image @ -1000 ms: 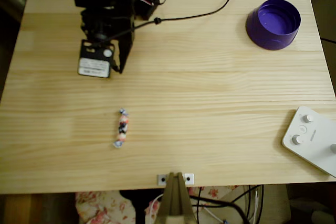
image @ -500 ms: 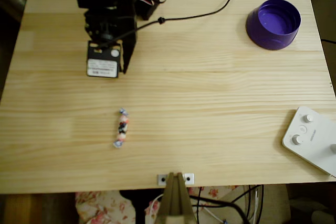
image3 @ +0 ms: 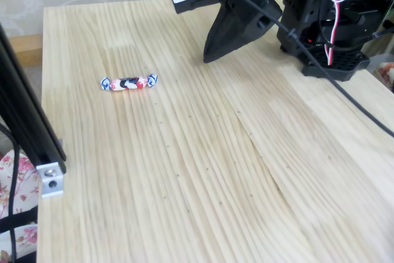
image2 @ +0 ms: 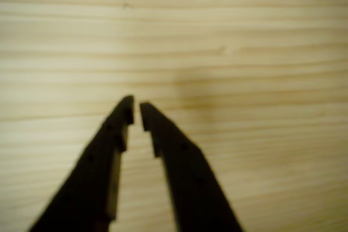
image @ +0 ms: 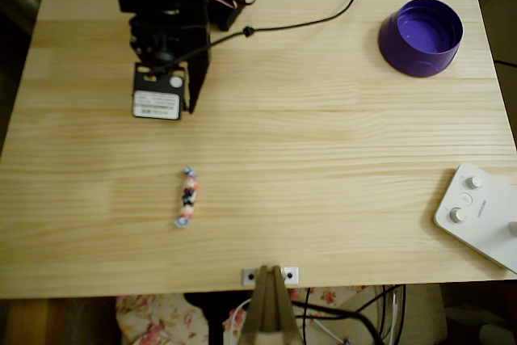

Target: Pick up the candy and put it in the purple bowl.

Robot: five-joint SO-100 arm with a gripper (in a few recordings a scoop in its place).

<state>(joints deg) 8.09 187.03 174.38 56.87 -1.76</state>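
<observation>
The candy (image: 187, 197) lies on the pale wooden table, left of centre towards the front edge, its twisted ends pointing along the table's depth; the fixed view shows the candy (image3: 129, 82) lying flat by itself. My black gripper (image: 192, 108) hangs over the back left of the table, well short of the candy. Its fingers form one narrow wedge in the fixed view, where the gripper (image3: 207, 60) points down at bare wood. In the wrist view the gripper (image2: 136, 113) is shut, with only a sliver between its tips and nothing held. The purple bowl (image: 421, 36) stands at the back right corner.
A white button box (image: 481, 216) sits at the front right edge. A black cable (image: 323, 18) runs across the back of the table from the arm. A metal bracket (image: 271, 275) is clamped at the front edge. The arm's base (image3: 332, 29) stands at the back.
The arm shifted a little to the right a second ago, then held still. The candy and bowl have not moved.
</observation>
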